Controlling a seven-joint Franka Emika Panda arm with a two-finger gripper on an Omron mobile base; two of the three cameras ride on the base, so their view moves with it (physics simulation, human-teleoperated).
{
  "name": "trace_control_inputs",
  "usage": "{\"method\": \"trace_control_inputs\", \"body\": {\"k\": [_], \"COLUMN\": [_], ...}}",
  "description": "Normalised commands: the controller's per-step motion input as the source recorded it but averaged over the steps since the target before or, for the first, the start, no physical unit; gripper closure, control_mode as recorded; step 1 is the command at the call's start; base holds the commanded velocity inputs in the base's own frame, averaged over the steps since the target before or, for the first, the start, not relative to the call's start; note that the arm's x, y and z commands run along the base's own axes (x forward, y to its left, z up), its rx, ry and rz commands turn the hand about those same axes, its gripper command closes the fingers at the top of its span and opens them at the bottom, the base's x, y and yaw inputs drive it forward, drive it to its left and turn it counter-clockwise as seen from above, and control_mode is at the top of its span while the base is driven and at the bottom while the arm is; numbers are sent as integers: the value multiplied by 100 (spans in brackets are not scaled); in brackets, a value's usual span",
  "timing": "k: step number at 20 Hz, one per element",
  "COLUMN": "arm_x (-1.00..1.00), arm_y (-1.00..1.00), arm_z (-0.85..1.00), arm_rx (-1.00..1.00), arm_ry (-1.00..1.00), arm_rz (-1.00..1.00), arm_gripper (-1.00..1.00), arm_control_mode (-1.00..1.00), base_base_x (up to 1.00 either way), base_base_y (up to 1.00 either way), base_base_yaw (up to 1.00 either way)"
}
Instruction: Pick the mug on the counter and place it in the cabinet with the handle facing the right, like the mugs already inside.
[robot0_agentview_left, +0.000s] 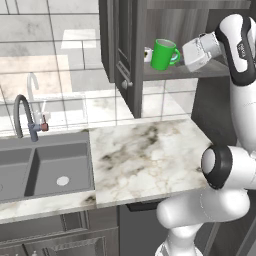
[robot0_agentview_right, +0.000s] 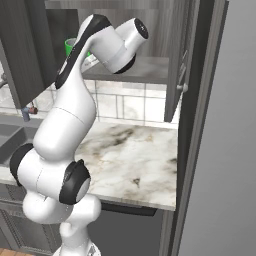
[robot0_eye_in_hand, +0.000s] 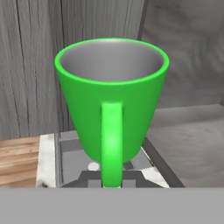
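The pincer (robot0_agentview_left: 181, 55), fingertips hidden so its grip cannot be told, seemingly carries the mug (robot0_agentview_left: 163, 54) just ahead by its handle (robot0_agentview_left: 174, 55), keeping that loop rightward above the cabinet (robot0_agentview_left: 210, 71) shelf.

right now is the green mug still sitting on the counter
No, the green mug is up at the cabinet shelf, well above the marble counter.

A kitchen: marble counter (robot0_agentview_left: 150, 160), sink (robot0_agentview_left: 45, 170) with faucet (robot0_agentview_left: 22, 117), tiled wall (robot0_agentview_left: 60, 55), wall cabinet (robot0_agentview_left: 125, 45).
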Motion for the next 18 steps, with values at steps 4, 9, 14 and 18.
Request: {"method": "trace_control_inputs", "body": {"k": [4, 9, 14, 18], "arm_x": [0, 0, 0, 1], "arm_y": [0, 0, 0, 0], "arm_z": [-8, -15, -4, 2], "arm_rx": [0, 0, 0, 0], "arm_ry": [0, 0, 0, 0], "arm_rz": [4, 5, 3, 0], "arm_gripper": [100, 100, 100, 100], "arm_control_mode": [-100, -100, -100, -100], "base_base_x": [0, 0, 0, 0], "base_base_y": [0, 0, 0, 0], "base_base_yaw": [0, 0, 0, 0]}}
